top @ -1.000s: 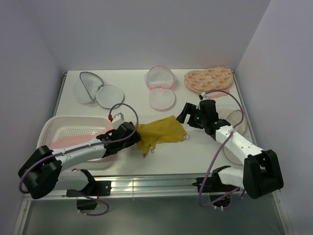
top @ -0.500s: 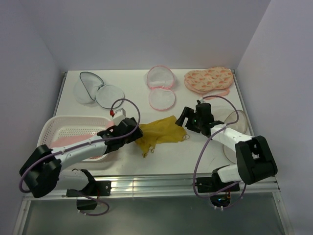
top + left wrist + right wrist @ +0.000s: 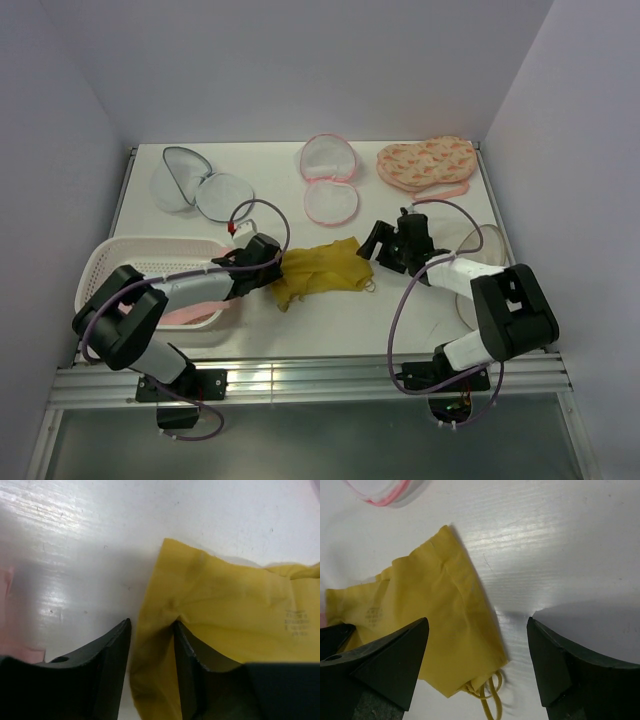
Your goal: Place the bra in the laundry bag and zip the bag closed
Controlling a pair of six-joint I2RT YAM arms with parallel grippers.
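White surface (image 3: 330, 335): all items are laid out on it, with walls on three sides.

White basket (image 3: 150, 250): set at the near left. A pink cloth (image 3: 190, 316) is seen inside it, partly hidden by the left arm, which is stretched across the basket towards the centre.

Yellow bra (image 3: 320, 265): lying crumpled and flat on the surface at the centre, between the two claws and outside every bag.

Peach patterned padded piece (image 3: 425, 163): placed at the back right corner.

Laundry bag (image 3: 200, 187): found at the back left, lying open with its two grey-rimmed mesh domes side by side. It is well apart from the bra and nothing is seen inside it.

Pink-rimmed mesh bag (image 3: 330, 180): placed at the back centre, also lying open.

Left claw (image 3: 150, 630): lowered at the bra's left edge. The fingers are drawn about halfway in, and a fold of the yellow fabric lies between them, not yet gripped.

Right claw (image 3: 477, 622): held low over the bra's right edge. The fingers are spread wide and nothing is gripped. One finger (image 3: 385, 655) is seen over the fabric, the other over bare surface.

Thin yellow straps (image 3: 487, 700): seen trailing from the bra's right corner.

Faint printed label (image 3: 295, 622): noted on the fabric; it cannot be read.
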